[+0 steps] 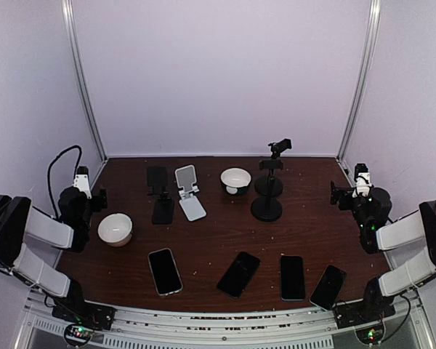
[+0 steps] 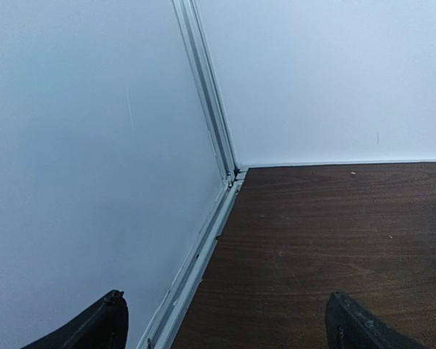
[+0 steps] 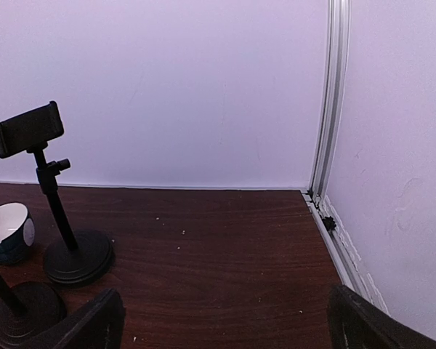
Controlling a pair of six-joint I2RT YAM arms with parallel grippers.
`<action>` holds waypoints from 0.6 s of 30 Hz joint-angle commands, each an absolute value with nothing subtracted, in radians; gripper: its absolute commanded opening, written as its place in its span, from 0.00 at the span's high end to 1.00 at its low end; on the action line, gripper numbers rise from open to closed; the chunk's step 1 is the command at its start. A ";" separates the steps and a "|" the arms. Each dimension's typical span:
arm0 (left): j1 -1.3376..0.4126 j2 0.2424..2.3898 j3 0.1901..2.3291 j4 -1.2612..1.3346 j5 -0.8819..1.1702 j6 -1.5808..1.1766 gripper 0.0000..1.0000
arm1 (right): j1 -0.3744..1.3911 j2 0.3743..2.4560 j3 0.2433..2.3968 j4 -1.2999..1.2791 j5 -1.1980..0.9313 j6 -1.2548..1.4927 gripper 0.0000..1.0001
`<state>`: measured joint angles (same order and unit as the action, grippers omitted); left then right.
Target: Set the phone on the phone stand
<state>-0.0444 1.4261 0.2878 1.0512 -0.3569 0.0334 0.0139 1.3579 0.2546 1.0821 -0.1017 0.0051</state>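
A: How do the pincers stand?
B: The left gripper point(image 2: 225, 320) and right gripper point(image 3: 225, 320) are both spread wide and hold nothing, one at each side of the table point(image 1: 312, 233).
A: What lies nearest?
B: The rightmost phone point(image 1: 328, 286), near the right gripper, ends a row of four along the near edge. The clamp stand point(image 3: 78, 260) stands farther back, mid-table.

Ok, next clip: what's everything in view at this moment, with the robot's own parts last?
phones: four, dark, flat in a row along the near edge
folding stands: two, one black, one white, back left of centre
pole stands: two, black, round bases, back right of centre
bowls: two, white, one near left, one beside the pole stands
table: one, dark brown
left arm, right arm: black and white, at the table's sides, jaws open and empty
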 commanded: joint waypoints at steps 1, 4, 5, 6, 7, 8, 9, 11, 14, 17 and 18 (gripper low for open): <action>-0.017 1.431 0.308 1.070 -0.327 0.019 0.02 | 0.005 1.363 0.244 1.109 -0.108 0.009 0.00; -0.001 1.410 0.318 1.024 -0.339 -0.001 0.02 | 0.005 1.363 0.247 1.107 -0.107 0.009 0.00; 0.009 1.380 0.320 0.971 -0.356 -0.035 0.02 | 0.005 1.364 0.250 1.101 -0.106 0.009 0.00; 0.022 1.370 0.303 1.003 -0.342 -0.047 0.02 | 0.005 1.362 0.246 1.104 -0.107 0.009 0.00; 0.024 1.375 0.292 1.048 -0.340 -0.040 0.02 | 0.005 1.361 0.242 1.112 -0.107 0.011 0.00; 0.024 1.371 0.290 1.055 -0.339 -0.039 0.02 | 0.005 1.357 0.241 1.115 -0.099 0.019 0.00; 0.024 1.363 0.263 1.062 -0.342 -0.045 0.02 | 0.005 1.345 0.247 1.097 -0.078 0.028 0.00; 0.023 1.356 0.218 1.138 -0.343 -0.040 0.02 | 0.001 1.288 0.260 1.034 -0.047 0.044 0.00; 0.002 1.179 0.216 1.022 -0.503 -0.077 0.02 | 0.000 1.134 0.295 0.852 0.020 0.071 0.00; 0.002 0.982 0.293 0.845 -0.513 -0.058 0.02 | -0.003 0.985 0.303 0.797 0.116 0.245 0.00; 0.001 0.953 0.329 0.825 -0.533 -0.069 0.03 | -0.004 0.951 0.316 0.780 0.093 0.268 0.00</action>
<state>0.0063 1.1130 0.2226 0.8944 -0.4393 -0.0463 0.0078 1.0916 0.2642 0.8833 0.0036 0.1020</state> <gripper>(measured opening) 0.978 0.999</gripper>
